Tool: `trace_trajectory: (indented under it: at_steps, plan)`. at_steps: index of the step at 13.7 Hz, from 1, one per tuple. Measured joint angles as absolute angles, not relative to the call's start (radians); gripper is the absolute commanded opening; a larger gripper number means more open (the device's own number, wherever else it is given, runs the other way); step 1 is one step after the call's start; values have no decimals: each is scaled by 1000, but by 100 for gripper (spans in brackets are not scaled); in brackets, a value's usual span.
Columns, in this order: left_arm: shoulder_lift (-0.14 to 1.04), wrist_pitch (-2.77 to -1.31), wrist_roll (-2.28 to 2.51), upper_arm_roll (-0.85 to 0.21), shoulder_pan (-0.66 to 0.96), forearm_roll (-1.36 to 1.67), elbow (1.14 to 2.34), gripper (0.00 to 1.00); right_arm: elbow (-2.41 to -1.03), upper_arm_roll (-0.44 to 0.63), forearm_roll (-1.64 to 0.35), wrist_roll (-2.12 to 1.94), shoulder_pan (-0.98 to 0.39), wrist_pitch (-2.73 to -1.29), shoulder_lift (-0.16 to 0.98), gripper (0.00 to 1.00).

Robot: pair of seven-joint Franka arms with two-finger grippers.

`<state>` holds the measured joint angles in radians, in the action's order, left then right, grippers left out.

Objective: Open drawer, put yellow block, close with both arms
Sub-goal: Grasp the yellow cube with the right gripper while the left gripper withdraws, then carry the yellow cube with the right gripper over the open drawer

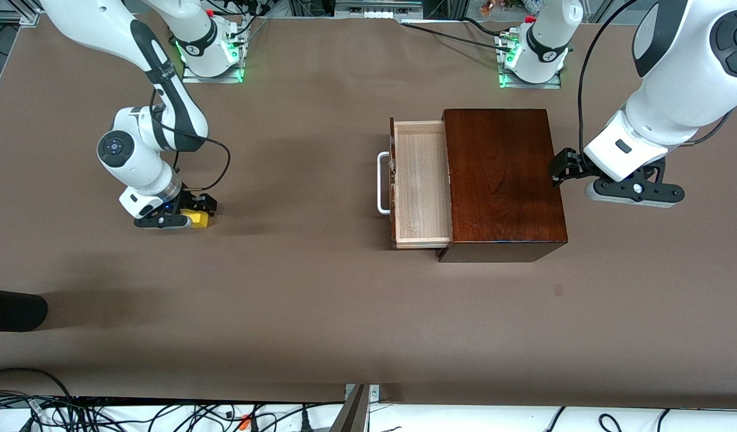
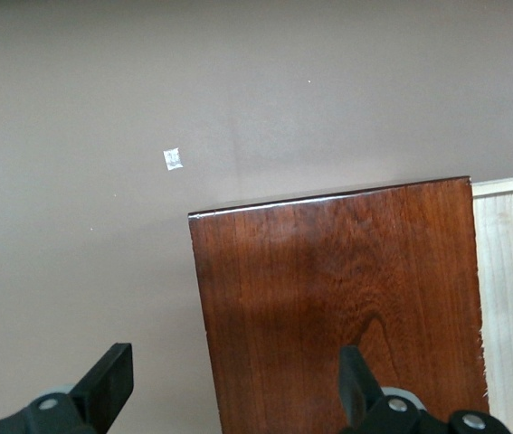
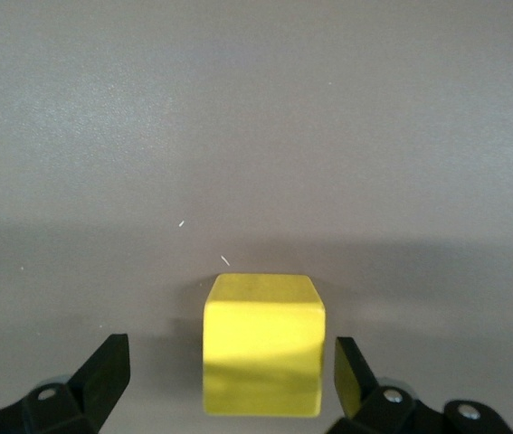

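The right end effector (image 3: 229, 384) sits low on the table (image 1: 320, 312), fingers spread around the yellow block (image 3: 263, 344), seemingly not yet gripping. The left end effector (image 2: 233, 384), also spread, straddles the box (image 1: 500, 180) edge; the drawer (image 1: 421, 183) stands pulled out.

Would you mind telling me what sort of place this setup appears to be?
Most likely a robotics lab bench: two white arms bolted on green-lit bases, a plain brown-covered table, and loose cables along its edge nearest the front camera.

Our right gripper (image 3: 229, 384) low at counter (image 1: 320, 312), fingers (image 3: 102, 371) spread wide, wrist bent down. Our left gripper (image 2: 233, 384) high above counter, fingers (image 2: 107, 380) apart, arm reaching in.
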<state>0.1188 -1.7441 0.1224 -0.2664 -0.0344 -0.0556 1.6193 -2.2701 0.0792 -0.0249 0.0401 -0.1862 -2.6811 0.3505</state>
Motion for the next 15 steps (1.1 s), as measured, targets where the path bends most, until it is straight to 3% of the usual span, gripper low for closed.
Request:
trace_trajectory:
  at_steps: [5,10,12,15]
  plan:
    - [103,-1710,33,-193,-25,-55,1610,100,-2270,79,-25,40,-186,-2696,365,99]
    - [84,-1607,-25,0,112,-24,1540,100,-2270,79,-25,39,-186,-2698,372,82]
    - [82,-1571,-27,16,120,-18,1510,100,-2270,79,-25,39,-186,-2698,374,69]
    - [82,-1517,-27,16,120,-17,1483,100,-2270,80,-25,30,-185,-2699,374,31]
